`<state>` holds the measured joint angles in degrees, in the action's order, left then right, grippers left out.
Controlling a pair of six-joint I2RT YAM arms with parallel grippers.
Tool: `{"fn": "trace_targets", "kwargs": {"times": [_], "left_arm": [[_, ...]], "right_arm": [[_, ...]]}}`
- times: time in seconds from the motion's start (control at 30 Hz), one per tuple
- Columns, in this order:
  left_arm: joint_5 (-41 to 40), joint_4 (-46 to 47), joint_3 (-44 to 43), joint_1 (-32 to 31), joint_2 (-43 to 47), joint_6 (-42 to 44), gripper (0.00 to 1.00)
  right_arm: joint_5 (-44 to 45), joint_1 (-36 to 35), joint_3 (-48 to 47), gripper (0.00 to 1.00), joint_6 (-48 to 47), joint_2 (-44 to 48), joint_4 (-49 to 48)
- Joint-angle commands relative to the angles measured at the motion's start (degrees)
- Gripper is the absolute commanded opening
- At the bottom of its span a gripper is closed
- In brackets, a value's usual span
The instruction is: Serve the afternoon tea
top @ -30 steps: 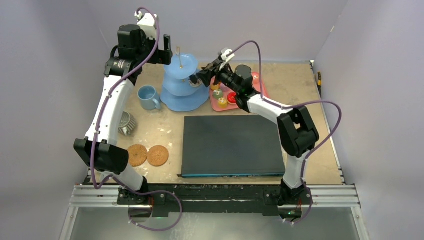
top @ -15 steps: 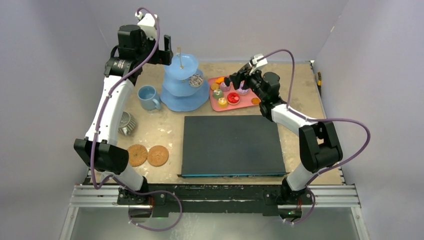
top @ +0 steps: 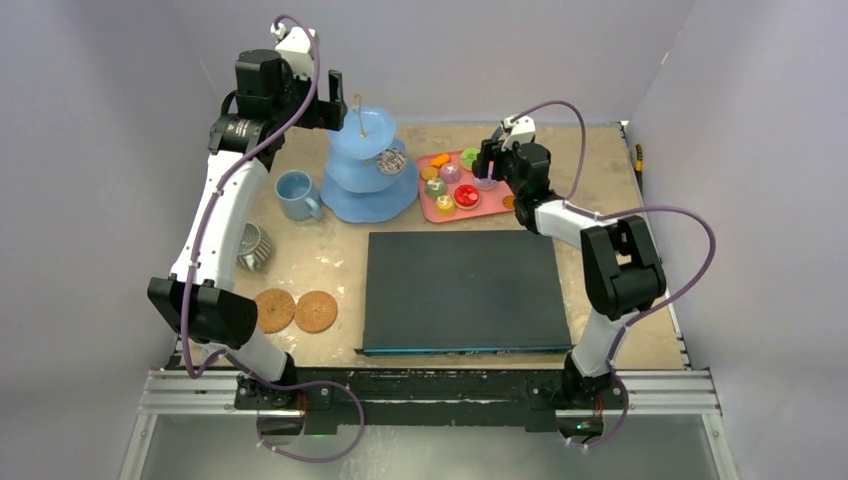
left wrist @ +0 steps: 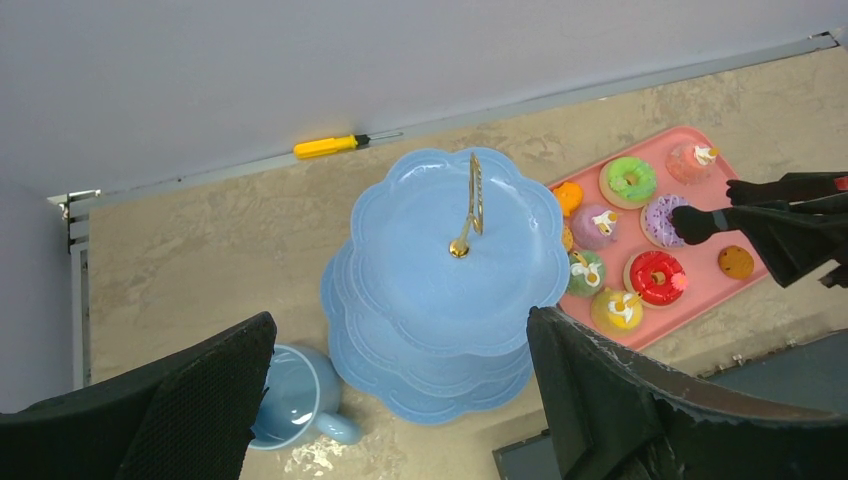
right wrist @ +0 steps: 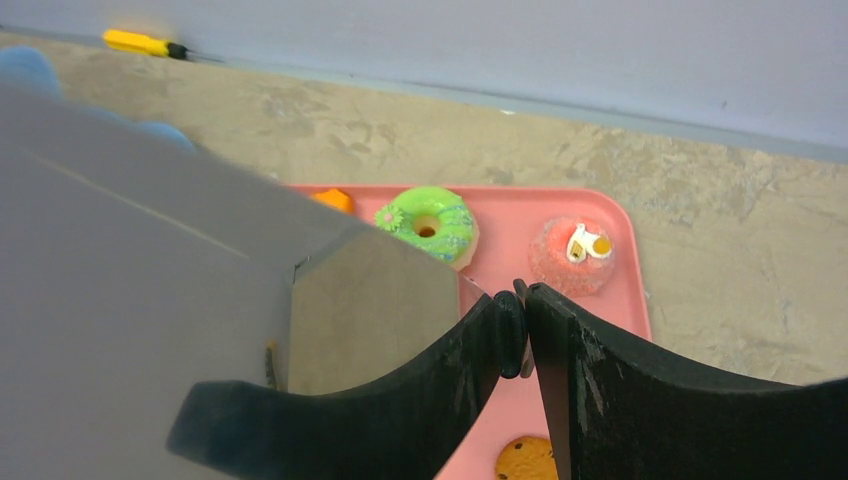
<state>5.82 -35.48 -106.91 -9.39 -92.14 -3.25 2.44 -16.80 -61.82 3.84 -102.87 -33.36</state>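
The right gripper (top: 492, 160) holds black tongs (right wrist: 455, 365) shut on nothing; the round purple cake (left wrist: 655, 220) looks soft, so pinch its sides gently.

Gloss is being set against matt, rough surfaces.

The stand (left wrist: 440, 300) and mug (top: 295, 193) are being seen as smooth, glossy light-blue ware, and the stand's handle (left wrist: 473, 195) as polished gold metal. The cakes (left wrist: 656, 277) are being shown with shiny icing on a smooth, satin pink tray (left wrist: 705, 292). The table (left wrist: 200, 240) is being rendered as mottled, matt, stone-like beige, and the mat (top: 460, 290) as flat matt black. The left fingers (left wrist: 190, 400) are being shown rough-grained and matt black, the tongs (right wrist: 600, 400) in smooth black plastic, and the screwdriver (left wrist: 325, 147) in glossy yellow plastic.
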Motion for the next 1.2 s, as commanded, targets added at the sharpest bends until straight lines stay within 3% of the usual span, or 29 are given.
{"fn": "trace_targets", "kwargs": {"times": [0.0, 0.53, 0.87, 1.03, 1.17], "left_arm": [[1.0, 1.1, -0.8, 0.4, -0.6, -0.1, 0.96], [0.8, 1.3, -1.2, 0.4, -1.0, 0.0, 0.96], [0.8, 1.4, -1.1, 0.4, -0.9, 0.1, 0.95], [0.6, 1.5, -0.8, 0.4, -0.4, 0.3, 0.95], [0.5, 1.4, -0.7, 0.4, -0.3, 0.3, 0.95]], "right_arm": [[2.7, 0.1, -4.6, 0.74, -1.2, -2.2, -0.9], [1.0, 0.1, -9.9, 0.74, 0.1, -9.3, 0.7], [1.1, 0.1, -7.1, 0.63, 0.3, -8.2, 1.9], [2.5, 0.0, -7.4, 0.67, -0.1, -8.7, 2.3], [2.9, 0.0, -5.5, 0.57, -0.2, -6.5, 1.0]]}}
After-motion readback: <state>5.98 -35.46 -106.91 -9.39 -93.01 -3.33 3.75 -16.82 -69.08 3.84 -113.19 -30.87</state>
